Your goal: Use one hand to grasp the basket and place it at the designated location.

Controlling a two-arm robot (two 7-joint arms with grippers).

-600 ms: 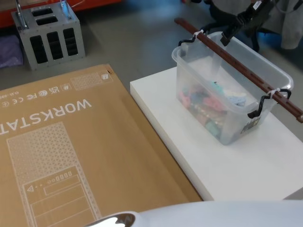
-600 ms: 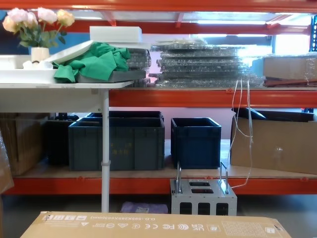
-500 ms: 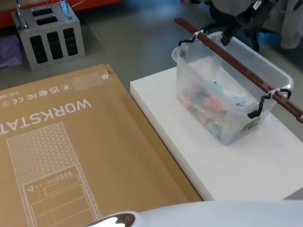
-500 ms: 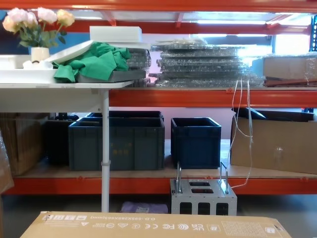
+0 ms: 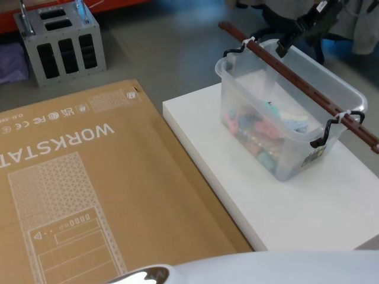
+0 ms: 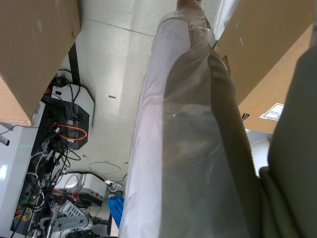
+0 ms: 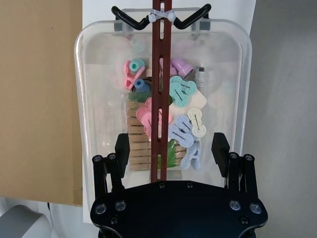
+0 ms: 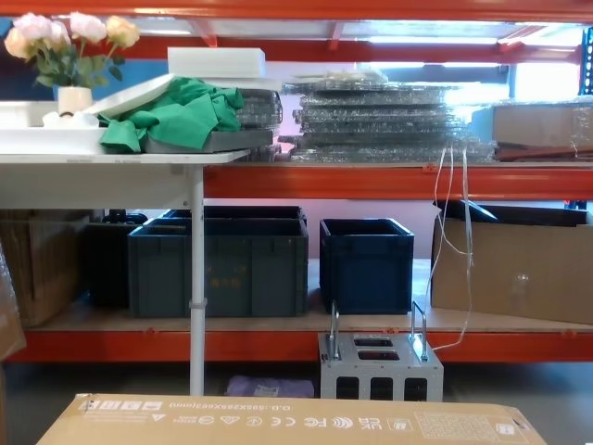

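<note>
- Head view: the basket (image 5: 284, 121) sits on a white table (image 5: 308, 207), beside a cardboard box (image 5: 89, 195) printed "WORKSTAT". The right gripper (image 5: 289, 40) hangs over the basket's far end.
- Right wrist view: the right gripper's (image 7: 171, 148) jaws stand open either side of the red-brown handle (image 7: 160, 74), apart from it. Coloured pegs (image 7: 181, 89) lie inside the basket (image 7: 85, 74).
- Chest view: the cardboard box's (image 8: 296, 422) edge print is too small to read.

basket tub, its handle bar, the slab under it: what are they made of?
Basket: clear glossy plastic; clips show through its walls. Handle bar: red-brown slotted strip, painted metal or plastic, unclear. Slab: matte white, likely foam or painted board. Right gripper hangs open over the bar.
</note>
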